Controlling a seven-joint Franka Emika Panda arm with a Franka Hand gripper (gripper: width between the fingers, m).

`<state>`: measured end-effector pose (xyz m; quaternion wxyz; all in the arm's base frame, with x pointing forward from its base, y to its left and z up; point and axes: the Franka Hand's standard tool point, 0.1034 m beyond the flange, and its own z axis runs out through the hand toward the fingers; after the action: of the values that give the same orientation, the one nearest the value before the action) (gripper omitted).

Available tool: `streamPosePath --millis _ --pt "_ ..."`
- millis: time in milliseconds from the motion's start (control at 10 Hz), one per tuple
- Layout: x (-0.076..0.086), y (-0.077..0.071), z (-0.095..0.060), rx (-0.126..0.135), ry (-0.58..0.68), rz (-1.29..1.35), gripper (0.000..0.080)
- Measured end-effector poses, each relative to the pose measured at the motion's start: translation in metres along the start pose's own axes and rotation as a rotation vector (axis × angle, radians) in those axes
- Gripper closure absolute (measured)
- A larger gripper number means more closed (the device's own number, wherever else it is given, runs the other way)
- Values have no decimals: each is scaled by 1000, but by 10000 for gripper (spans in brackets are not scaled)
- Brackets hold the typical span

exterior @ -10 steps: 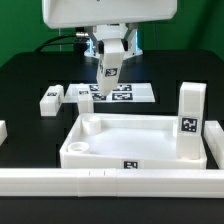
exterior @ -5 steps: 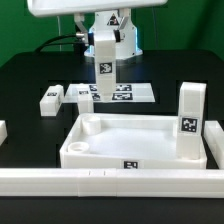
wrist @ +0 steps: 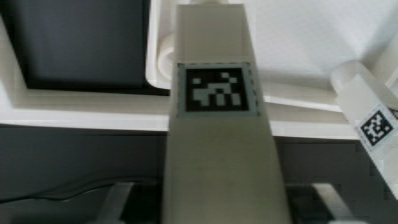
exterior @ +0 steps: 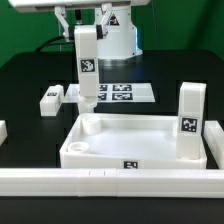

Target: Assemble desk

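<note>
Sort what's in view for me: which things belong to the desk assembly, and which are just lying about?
Part of the job: desk top; held leg, clamped in the jaws; upright leg; leg lying flat.
Lying about: marker board; border rails.

Black tabletop (exterior: 25,78); white rail (exterior: 110,182) along near edge; green backdrop (exterior: 25,30) behind.

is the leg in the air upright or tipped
Upright: the leg hangs with its long sides vertical, lower end above a back corner of the desk top.
</note>
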<state>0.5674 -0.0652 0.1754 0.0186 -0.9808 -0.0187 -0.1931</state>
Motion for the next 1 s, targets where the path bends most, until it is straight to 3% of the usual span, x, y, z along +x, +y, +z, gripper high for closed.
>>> streamPosePath --millis 400,800,1000 --pt "0 1 3 -3 -3 -4 509" --pt "43 4 27 4 0 -18 509" --pt "45 6 29 1 1 -16 509"
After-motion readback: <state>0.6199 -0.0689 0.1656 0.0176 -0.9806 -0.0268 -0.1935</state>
